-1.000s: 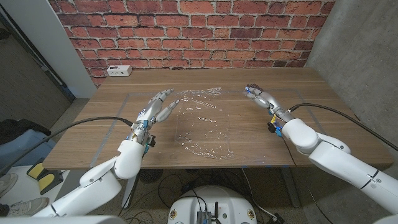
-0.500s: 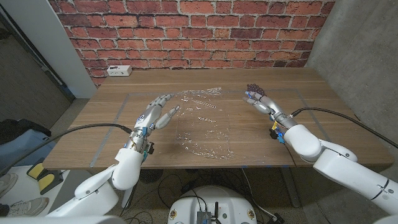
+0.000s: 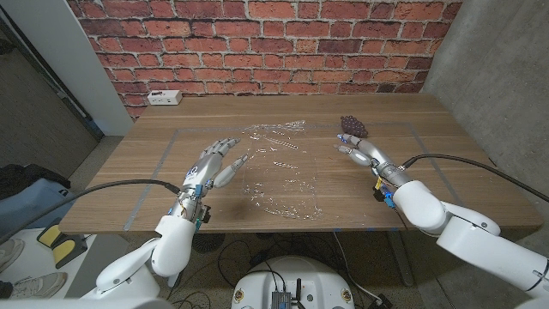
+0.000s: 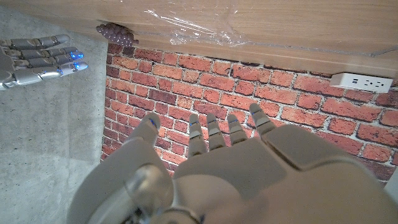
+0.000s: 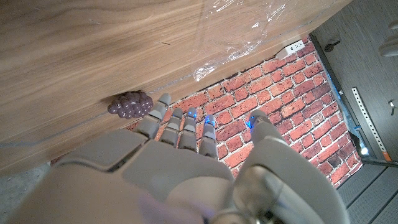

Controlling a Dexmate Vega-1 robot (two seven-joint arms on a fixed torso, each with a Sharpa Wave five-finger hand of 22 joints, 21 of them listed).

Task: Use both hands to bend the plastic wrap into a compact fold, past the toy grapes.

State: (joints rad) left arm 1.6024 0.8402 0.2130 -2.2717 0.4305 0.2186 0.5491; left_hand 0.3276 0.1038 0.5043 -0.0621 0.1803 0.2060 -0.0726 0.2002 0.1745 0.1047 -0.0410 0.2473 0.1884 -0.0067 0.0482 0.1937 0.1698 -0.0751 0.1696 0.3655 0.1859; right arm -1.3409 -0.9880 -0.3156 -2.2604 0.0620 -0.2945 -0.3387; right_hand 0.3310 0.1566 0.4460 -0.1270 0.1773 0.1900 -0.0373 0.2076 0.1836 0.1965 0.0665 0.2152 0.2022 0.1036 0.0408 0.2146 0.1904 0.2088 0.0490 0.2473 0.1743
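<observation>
A sheet of clear plastic wrap [image 3: 279, 167] lies crinkled in the middle of the wooden table, also seen as plastic wrap [image 4: 186, 28] and plastic wrap [image 5: 224, 37] in the wrist views. The dark purple toy grapes [image 3: 351, 125] sit at its far right; the grapes [image 5: 129, 104] show just beyond my right fingers, and as grapes [image 4: 116, 34] in the left wrist view. My left hand [image 3: 216, 160] hovers open by the wrap's left edge, holding nothing. My right hand [image 3: 358, 148] is open just short of the grapes, right of the wrap.
A white power strip [image 3: 163, 97] lies at the table's far left corner before the brick wall. Tape lines [image 3: 159, 167] mark a rectangle on the tabletop. Cables trail from both wrists.
Both hands have drawn back toward the near edge. The left hand came off the wrap's far left part. The right hand pulled away from the grapes, which now show uncovered.
</observation>
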